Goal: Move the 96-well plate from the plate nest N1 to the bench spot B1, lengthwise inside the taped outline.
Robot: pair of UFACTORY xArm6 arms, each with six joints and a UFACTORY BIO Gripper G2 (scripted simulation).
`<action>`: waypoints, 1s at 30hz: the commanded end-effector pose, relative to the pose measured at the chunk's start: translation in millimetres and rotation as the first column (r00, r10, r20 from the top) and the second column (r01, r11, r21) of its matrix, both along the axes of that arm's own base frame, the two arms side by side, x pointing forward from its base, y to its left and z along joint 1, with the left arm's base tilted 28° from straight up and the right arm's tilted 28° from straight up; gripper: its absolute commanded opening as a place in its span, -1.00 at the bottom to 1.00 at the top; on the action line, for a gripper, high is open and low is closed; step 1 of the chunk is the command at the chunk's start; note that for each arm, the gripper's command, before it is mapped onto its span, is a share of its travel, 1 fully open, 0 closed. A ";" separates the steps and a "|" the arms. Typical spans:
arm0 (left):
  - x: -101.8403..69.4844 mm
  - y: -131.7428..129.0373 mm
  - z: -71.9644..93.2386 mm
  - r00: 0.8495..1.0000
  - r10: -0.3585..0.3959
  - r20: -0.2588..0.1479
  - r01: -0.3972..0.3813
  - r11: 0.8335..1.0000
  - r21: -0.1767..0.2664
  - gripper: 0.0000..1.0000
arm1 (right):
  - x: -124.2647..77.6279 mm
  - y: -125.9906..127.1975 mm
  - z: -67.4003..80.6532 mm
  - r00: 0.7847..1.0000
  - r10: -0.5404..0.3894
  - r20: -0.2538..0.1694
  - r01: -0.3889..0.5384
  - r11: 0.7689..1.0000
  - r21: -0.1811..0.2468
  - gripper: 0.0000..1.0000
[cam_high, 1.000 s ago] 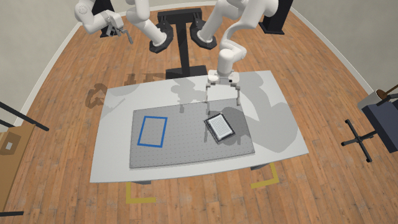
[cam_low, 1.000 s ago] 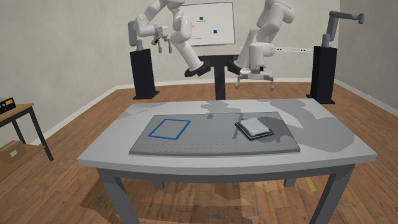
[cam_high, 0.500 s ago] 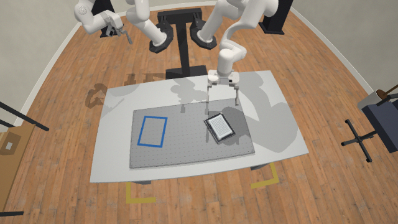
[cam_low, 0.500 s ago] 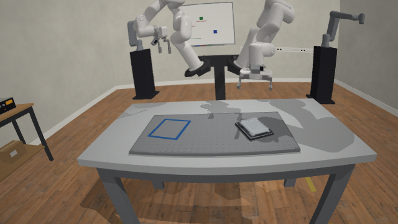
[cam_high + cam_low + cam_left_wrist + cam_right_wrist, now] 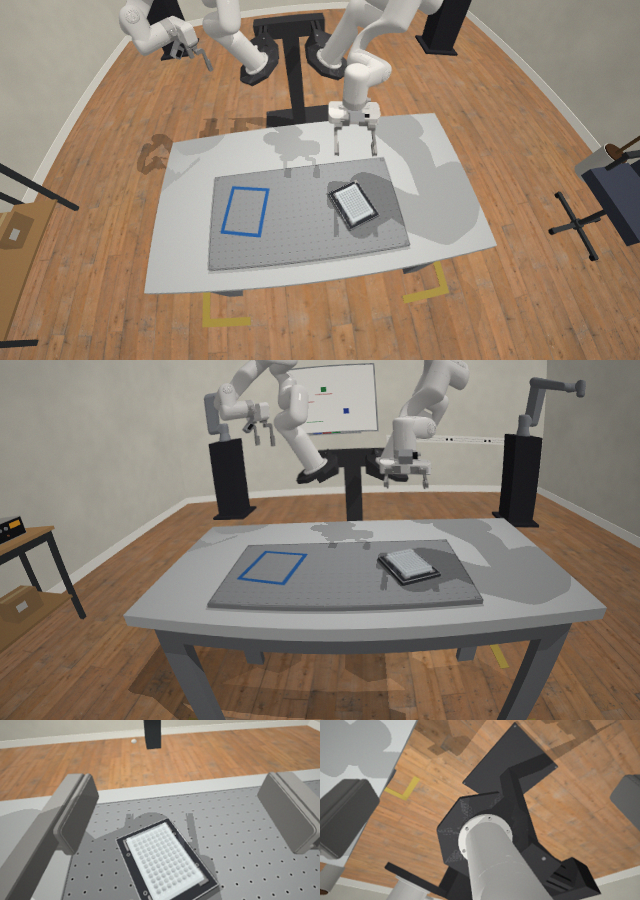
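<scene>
The white 96-well plate (image 5: 354, 204) (image 5: 409, 563) (image 5: 165, 861) sits in the black nest (image 5: 365, 221) (image 5: 422, 578) (image 5: 134, 870), turned at an angle on the grey perforated board. The blue taped outline (image 5: 250, 188) (image 5: 261, 581) on the board's other side has nothing inside it. My left gripper (image 5: 355, 154) (image 5: 406, 486) (image 5: 182, 814) is open, its fingers pointing down, above the table's arm-side part and short of the plate. Nothing is between its fingers. My right gripper (image 5: 194, 59) (image 5: 265, 443) (image 5: 490, 810) is open and empty, well off the table beside its own arm.
The grey board (image 5: 300, 240) (image 5: 340, 590) (image 5: 249, 869) lies on the light table (image 5: 185, 250) (image 5: 175, 590). The dark arm stand (image 5: 295, 75) (image 5: 354, 490) rises behind the table. The right wrist view shows an arm base (image 5: 453, 840) between the fingers.
</scene>
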State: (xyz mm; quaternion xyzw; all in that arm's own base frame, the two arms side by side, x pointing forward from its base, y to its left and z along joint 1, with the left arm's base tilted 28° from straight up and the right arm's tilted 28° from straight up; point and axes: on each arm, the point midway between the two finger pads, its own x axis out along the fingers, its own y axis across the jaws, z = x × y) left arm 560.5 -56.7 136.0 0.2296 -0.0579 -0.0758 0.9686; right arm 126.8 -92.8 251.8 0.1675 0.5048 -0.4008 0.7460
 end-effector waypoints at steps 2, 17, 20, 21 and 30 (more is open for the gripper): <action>-16.4 -12.1 17.3 0.999 0.034 0.028 -0.033 0.999 -0.007 -0.25 | 0.4 -0.2 0.8 1.000 0.000 0.002 0.000 1.000 -0.001 1.00; -49.7 -28.6 41.6 0.992 0.097 0.077 -0.095 0.995 -0.029 -0.25 | 0.4 -0.2 0.8 1.000 0.000 0.002 0.000 1.000 -0.001 1.00; -56.9 -31.5 46.2 0.992 0.097 0.077 -0.095 0.995 -0.029 -0.25 | 0.4 -0.2 0.8 1.000 0.000 0.002 0.000 1.000 -0.001 1.00; -56.9 -31.5 46.1 0.992 0.097 0.077 -0.095 0.995 -0.029 -0.25 | 0.4 -0.2 0.8 1.000 0.000 0.002 0.000 1.000 -0.001 1.00; -56.8 -31.5 46.1 0.992 0.097 0.077 -0.095 0.995 -0.029 -0.25 | 0.4 -0.2 0.8 1.000 0.000 0.002 0.000 1.000 -0.001 1.00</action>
